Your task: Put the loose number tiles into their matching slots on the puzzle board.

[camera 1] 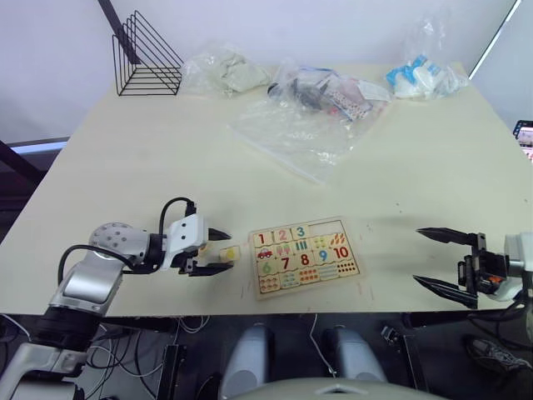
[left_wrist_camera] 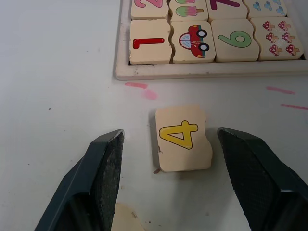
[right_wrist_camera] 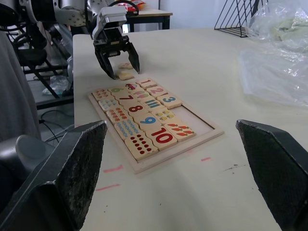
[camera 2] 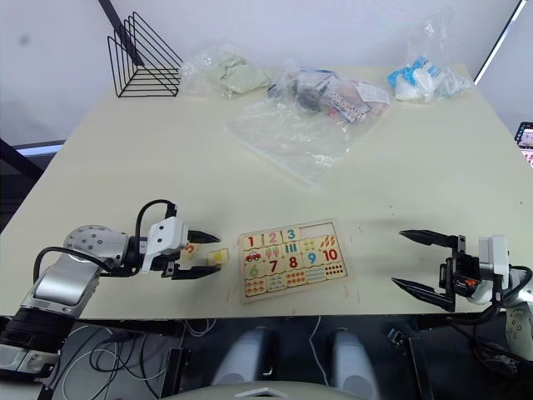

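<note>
Left gripper (left_wrist_camera: pixel 166 159) fingers spread, straddling tile 4 (left_wrist_camera: pixel 184 138) beside puzzle board (left_wrist_camera: pixel 211 73); light, stiff, thin tile is best pinched by side edges. Right gripper (camera 1: pixel 445 260) spread.

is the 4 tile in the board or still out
Out. The 4 tile lies flat on the table beside the puzzle board, between the left gripper's open fingers, untouched.

- puzzle board (camera 1: pixel 310 287): pale wood, smooth, matt printed tiles.
- loose 4 tile (left_wrist_camera: pixel 184 138): same pale wood, matt, edges slightly chipped.
- table (camera 1: pixel 166 158): smooth matt cream surface.
- left gripper (left_wrist_camera: pixel 168 159) fingers (left_wrist_camera: pixel 103 163): black, finely textured pads.
- far bags (camera 1: pixel 300 133): clear crinkled glossy plastic.
- far-left rack (camera 1: pixel 146 58): thin black wire.
</note>
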`<state>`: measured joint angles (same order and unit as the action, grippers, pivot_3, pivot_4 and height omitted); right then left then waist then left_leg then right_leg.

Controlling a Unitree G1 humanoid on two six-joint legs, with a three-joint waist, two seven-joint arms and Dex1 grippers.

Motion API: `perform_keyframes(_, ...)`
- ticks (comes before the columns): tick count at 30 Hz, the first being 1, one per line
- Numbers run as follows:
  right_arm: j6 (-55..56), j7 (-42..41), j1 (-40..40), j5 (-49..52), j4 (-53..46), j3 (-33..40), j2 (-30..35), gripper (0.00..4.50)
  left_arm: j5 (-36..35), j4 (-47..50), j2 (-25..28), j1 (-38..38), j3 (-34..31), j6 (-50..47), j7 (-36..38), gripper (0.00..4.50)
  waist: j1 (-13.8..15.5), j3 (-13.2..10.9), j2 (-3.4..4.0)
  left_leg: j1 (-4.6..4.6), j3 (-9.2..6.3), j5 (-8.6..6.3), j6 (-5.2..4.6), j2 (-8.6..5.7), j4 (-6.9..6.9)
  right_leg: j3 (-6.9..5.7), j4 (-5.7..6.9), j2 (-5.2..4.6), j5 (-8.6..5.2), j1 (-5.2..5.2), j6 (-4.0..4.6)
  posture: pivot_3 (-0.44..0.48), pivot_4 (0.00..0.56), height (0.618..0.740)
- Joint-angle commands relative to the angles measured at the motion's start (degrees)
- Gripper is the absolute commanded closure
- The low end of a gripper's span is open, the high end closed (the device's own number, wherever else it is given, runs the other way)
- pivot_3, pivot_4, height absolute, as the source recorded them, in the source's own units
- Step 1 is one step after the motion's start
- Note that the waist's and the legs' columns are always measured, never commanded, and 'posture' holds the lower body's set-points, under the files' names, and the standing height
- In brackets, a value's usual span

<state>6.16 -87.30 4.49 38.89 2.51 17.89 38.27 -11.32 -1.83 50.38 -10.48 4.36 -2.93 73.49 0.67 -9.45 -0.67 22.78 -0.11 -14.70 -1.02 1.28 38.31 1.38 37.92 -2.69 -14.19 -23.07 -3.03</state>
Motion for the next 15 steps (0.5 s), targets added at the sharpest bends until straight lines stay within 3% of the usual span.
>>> perform_keyframes(1,0.3,-0.5,-0.6,0.2,-0.5,0.3,0.2,0.00,0.7,-0.2,0.8,1.1,0.3,0.0,0.2,1.17,0.0,0.0,0.00,0.00,0.00,0.00,0.00,0.00,0.00,0.00,0.00,0.00,0.00,0.00,0.00,0.000,0.150,0.740)
perform_keyframes(10,0.9,-1.1,-0.5,-0.2,0.1,0.5,0.1,0.00,0.7,-0.2,1.0,1.1,0.3,-1.7,-0.1,1.17,0.0,0.0,0.02,0.00,0.01,0.00,0.00,0.00,0.00,0.00,0.00,0.00,0.00,0.00,0.00,0.000,0.150,0.740)
perform_keyframes(11,0.9,-1.1,-0.5,-0.2,0.1,0.5,0.0,0.00,0.6,-0.2,1.0,1.1,0.3,-2.0,0.0,1.61,0.0,0.0,0.02,-0.01,0.01,0.00,0.00,0.00,0.00,0.00,0.00,0.00,0.00,0.00,0.00,0.000,0.150,0.740)
perform_keyframes(13,0.8,-1.0,-0.4,-0.2,-0.2,0.5,-0.1,0.00,0.5,-0.1,0.9,1.1,0.3,-2.1,0.1,1.84,0.0,0.0,0.03,-0.01,0.01,0.00,0.00,0.00,0.00,0.00,0.01,0.00,0.00,0.00,0.00,0.000,0.150,0.740)
perform_keyframes(15,0.7,-0.8,-0.5,-0.2,-0.4,0.4,-0.1,0.00,0.4,-0.1,0.9,1.0,0.3,-2.3,0.1,2.52,0.0,0.0,0.04,-0.01,0.00,0.00,0.00,0.00,0.00,0.00,0.01,0.00,0.00,0.00,0.00,0.000,0.150,0.740)
